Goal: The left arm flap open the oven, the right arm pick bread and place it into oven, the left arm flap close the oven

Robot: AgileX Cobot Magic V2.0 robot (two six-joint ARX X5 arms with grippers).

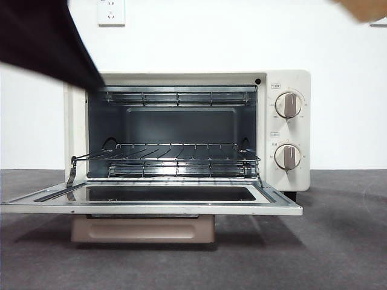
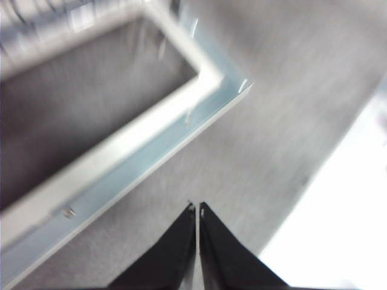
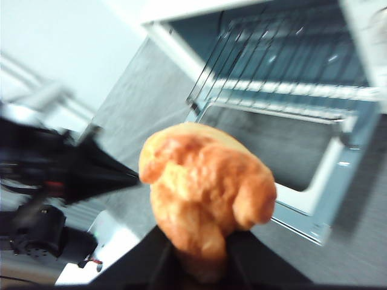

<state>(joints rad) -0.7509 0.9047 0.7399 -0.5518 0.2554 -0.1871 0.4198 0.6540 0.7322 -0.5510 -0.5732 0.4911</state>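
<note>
We find the toaster oven (image 1: 187, 133) with its glass door (image 1: 151, 199) folded down flat and level, so the opening step looks finished. The wire rack (image 1: 175, 158) inside is bare and the cavity holds nothing.

Our left tool (image 2: 198, 208) has its jaws pressed together, empty, hanging over the grey surface (image 2: 272, 121) just off the door's outer corner (image 2: 233, 90). In the front view it shows as a dark blur at the upper left (image 1: 48, 42), in front of the oven's top corner.

Our right tool (image 3: 199, 266) is clamped on the bread (image 3: 202, 187), a golden-orange bumpy loaf held up in the air, out in front of the open door and to one side of it. An orange smudge at the front view's top right edge (image 1: 363, 7) is probably that same loaf.

We judge the carry to be the step in hand. Next the right arm needs to bring the loaf over the door, into the cavity above the rack, lower it and let go, keeping clear of the upper heating grille (image 1: 178, 96). The left arm should wait clear of that path.
</note>
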